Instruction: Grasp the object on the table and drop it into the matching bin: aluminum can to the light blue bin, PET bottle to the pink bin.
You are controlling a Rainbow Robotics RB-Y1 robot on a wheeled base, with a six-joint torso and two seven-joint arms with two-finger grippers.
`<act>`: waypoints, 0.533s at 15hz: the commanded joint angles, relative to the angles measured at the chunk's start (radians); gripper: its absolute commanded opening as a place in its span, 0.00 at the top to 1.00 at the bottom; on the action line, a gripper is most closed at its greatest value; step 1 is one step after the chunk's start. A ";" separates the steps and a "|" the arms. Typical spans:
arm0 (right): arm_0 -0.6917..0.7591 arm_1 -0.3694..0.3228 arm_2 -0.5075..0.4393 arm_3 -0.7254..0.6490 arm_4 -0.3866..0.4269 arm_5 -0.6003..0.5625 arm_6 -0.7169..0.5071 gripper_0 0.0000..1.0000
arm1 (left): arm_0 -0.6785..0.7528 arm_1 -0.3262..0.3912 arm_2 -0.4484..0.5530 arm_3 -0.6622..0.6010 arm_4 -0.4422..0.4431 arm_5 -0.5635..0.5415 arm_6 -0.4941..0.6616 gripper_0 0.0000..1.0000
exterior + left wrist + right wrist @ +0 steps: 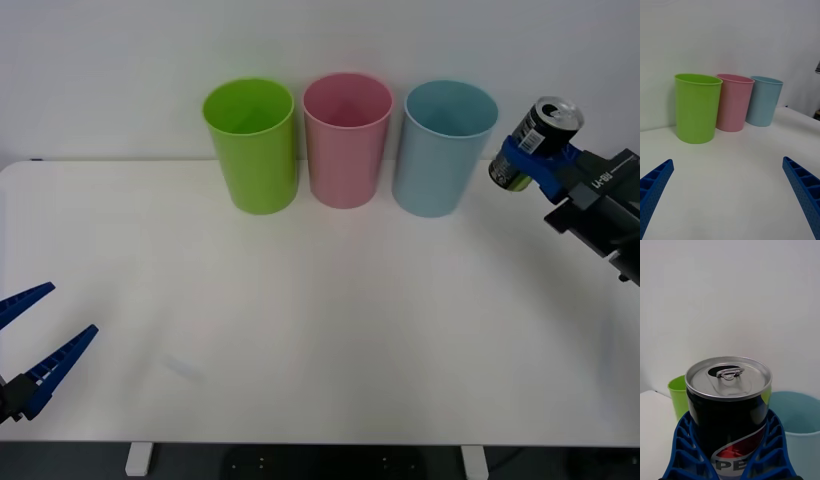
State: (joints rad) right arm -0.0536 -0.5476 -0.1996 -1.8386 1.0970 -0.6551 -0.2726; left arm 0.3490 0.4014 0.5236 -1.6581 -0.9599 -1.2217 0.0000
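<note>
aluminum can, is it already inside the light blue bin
No, the aluminum can is held in the right gripper, raised beside the light blue bin, not in it.

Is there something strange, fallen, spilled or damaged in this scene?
Nothing stands out. The lime green bin, pink bin and light blue bin stand upright in a row on the table. The right gripper holds the aluminum can tilted, beside the light blue bin. The left gripper waits open at the near left.
</note>
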 commanded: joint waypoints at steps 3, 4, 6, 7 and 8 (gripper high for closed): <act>-0.210 -0.012 0.005 0.209 0.067 -0.008 -0.003 1.00 | 0.000 0.000 0.000 0.000 0.000 0.000 0.000 0.00; -0.249 -0.011 0.006 0.254 0.086 -0.009 -0.003 1.00 | 0.000 0.000 0.000 0.000 0.000 0.000 0.000 0.00; -0.331 0.003 0.006 0.341 0.130 -0.011 -0.003 1.00 | 0.000 0.000 0.000 0.000 0.000 0.000 0.000 0.00; -0.361 0.014 0.008 0.375 0.153 -0.011 -0.003 1.00 | 0.000 0.000 0.000 0.000 0.000 0.000 0.000 0.00; -0.394 0.026 0.006 0.409 0.178 -0.011 -0.003 1.00 | 0.000 0.000 0.000 0.000 0.000 0.000 0.000 0.00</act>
State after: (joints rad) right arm -0.4234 -0.5306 -0.1923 -1.4544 1.2560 -0.6654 -0.2761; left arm 0.3490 0.4014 0.5236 -1.6581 -0.9599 -1.2217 0.0000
